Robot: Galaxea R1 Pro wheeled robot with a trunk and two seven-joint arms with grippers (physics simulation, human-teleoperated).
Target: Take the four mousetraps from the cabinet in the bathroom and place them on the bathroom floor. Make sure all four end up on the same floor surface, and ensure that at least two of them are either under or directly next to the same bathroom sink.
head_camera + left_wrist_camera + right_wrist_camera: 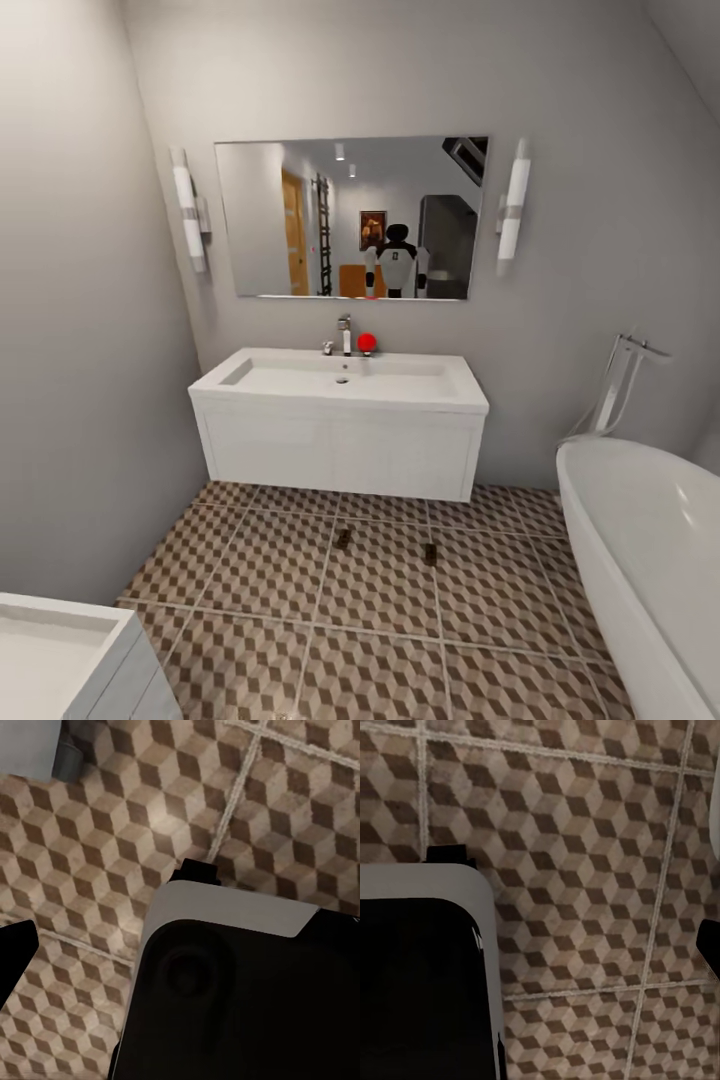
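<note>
Mousetraps on the bathroom floor (pixel 300 590): two small dark-brown items visible in my head view, one (pixel 343 538) and a second (pixel 430 553), lying apart from each other on the cube-patterned tiles just in front of the bathroom sink (pixel 340 385). Too small to confirm wire parts, but I judge them placed traps, which would meet the two-by-the-sink condition.

Remaining: two traps unaccounted for; I judge they are yet to be fetched from the cabinet.

Nearby fixtures: mirror (pixel 350 215) above the basin, bathtub (pixel 650 560) beside it.

End effectors: my wrist views look down at tile past dark and white robot body parts. Finger positions unreadable, so I cannot tell whether either is apart or together. No trap seen in either.
</note>
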